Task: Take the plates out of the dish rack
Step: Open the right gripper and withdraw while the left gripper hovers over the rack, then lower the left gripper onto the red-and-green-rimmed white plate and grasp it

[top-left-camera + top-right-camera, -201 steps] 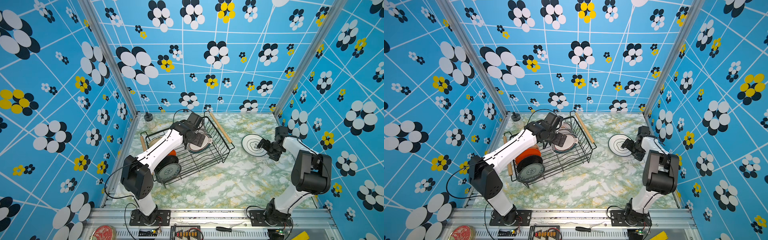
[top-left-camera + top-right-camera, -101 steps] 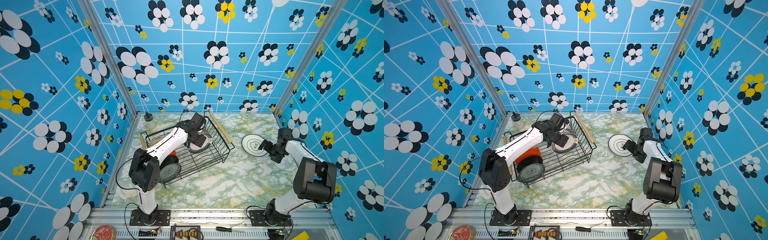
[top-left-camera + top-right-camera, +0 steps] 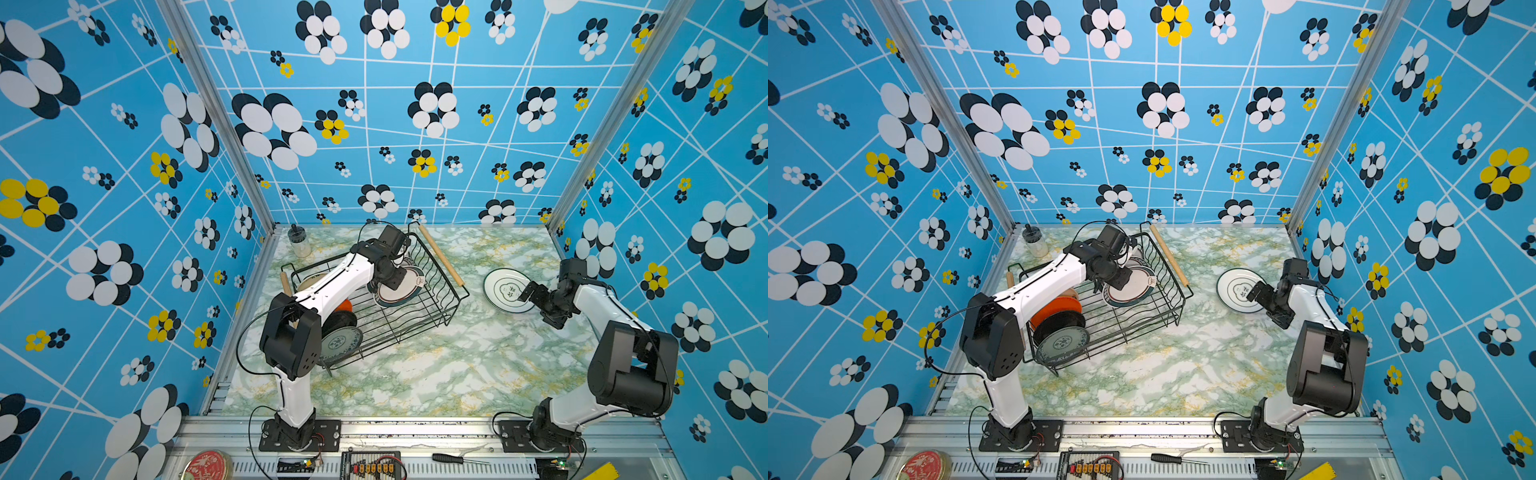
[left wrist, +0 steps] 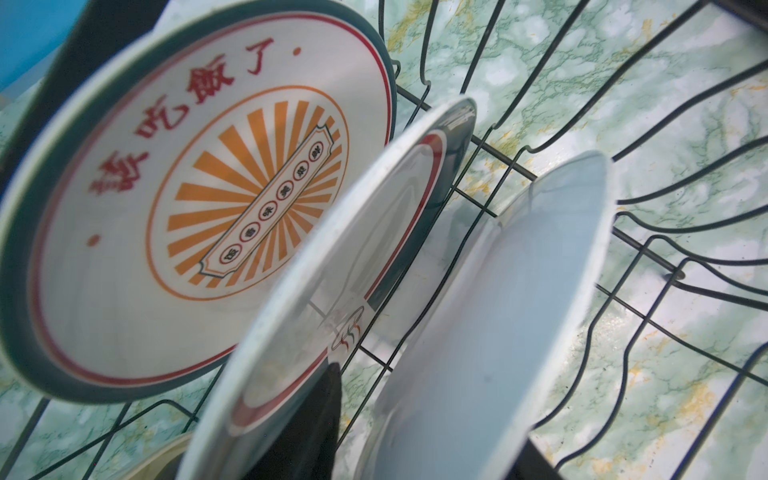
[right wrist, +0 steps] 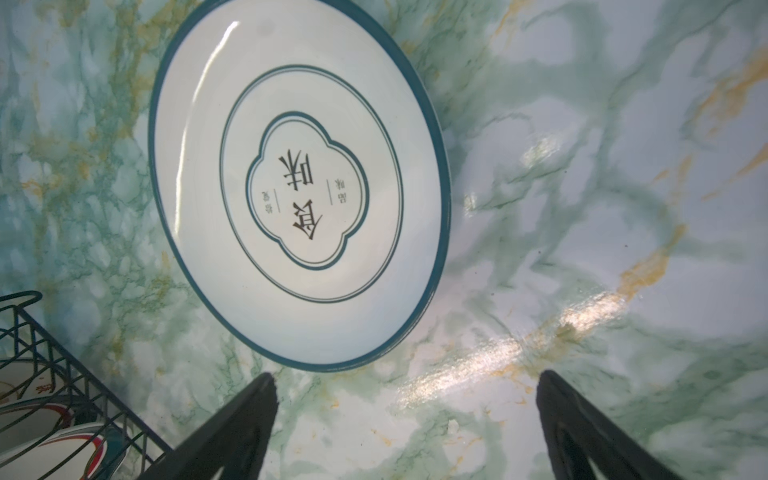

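The dish rack (image 3: 419, 320) (image 3: 1142, 328) stands at the left of the marble table. In it stand plates on edge: large white ones (image 3: 401, 293), then an orange (image 3: 1054, 311), a black (image 3: 1065, 322) and a blue-grey patterned one (image 3: 343, 343). My left gripper (image 3: 395, 282) (image 3: 1125, 280) reaches into the rack. In the left wrist view its jaws straddle a white plate (image 4: 498, 311), and a gap shows beside one finger (image 4: 307, 428). A sunburst plate (image 4: 166, 208) stands behind. My right gripper (image 3: 525, 293) (image 5: 405, 375) is open and empty, just off a white plate (image 3: 498, 286) (image 5: 299, 187) lying flat on the table.
A glass jar (image 3: 299, 243) stands at the back left corner beside the rack. The rack's wooden handle (image 3: 440, 259) faces the middle. On the front rail lie a red tin (image 3: 205, 465) and a screwdriver (image 3: 453, 458). Patterned walls close in three sides.
The left gripper's jaws have narrowed around the white plate in the rack, and the left arm's elbow has drawn in. The right gripper stays open by the flat plate.
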`<state>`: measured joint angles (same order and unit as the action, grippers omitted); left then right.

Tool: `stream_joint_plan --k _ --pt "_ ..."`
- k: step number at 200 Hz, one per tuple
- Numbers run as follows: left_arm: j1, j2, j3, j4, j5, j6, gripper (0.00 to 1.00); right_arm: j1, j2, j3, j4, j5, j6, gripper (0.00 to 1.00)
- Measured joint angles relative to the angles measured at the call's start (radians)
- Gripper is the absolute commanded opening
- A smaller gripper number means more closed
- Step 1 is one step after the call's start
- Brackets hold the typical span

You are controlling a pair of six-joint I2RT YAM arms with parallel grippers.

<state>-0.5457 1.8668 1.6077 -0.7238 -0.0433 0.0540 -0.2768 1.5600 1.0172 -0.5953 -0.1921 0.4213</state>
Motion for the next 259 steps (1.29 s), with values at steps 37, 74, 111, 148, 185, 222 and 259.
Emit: stream_joint_plan --k 37,74,111,148,185,222,259 --pt "0.011 0.000 -0.016 0.016 0.016 0.017 0.33 -0.007 -0.030 -0.014 -0.001 -0.003 -0.005 0.99" --pt "0.022 0.000 -0.021 0.023 0.032 0.029 0.26 -0.010 -0.052 -0.024 -0.001 -0.005 -0.015 0.99" --pt "0.022 0.000 -0.030 0.029 0.040 0.064 0.20 -0.013 -0.069 -0.029 -0.003 -0.014 -0.018 0.99" --pt "0.029 -0.005 -0.047 0.044 0.053 0.097 0.16 -0.015 -0.105 -0.045 -0.002 -0.021 -0.018 0.99" --pt "0.029 -0.009 -0.062 0.065 0.063 0.121 0.10 -0.020 -0.119 -0.047 -0.001 -0.028 -0.018 0.99" --pt "0.030 -0.025 -0.082 0.073 0.069 0.131 0.05 -0.021 -0.119 -0.048 0.000 -0.047 -0.018 0.99" --pt "0.033 -0.037 -0.082 0.061 0.075 0.130 0.00 -0.020 -0.130 -0.057 0.000 -0.061 -0.018 0.99"
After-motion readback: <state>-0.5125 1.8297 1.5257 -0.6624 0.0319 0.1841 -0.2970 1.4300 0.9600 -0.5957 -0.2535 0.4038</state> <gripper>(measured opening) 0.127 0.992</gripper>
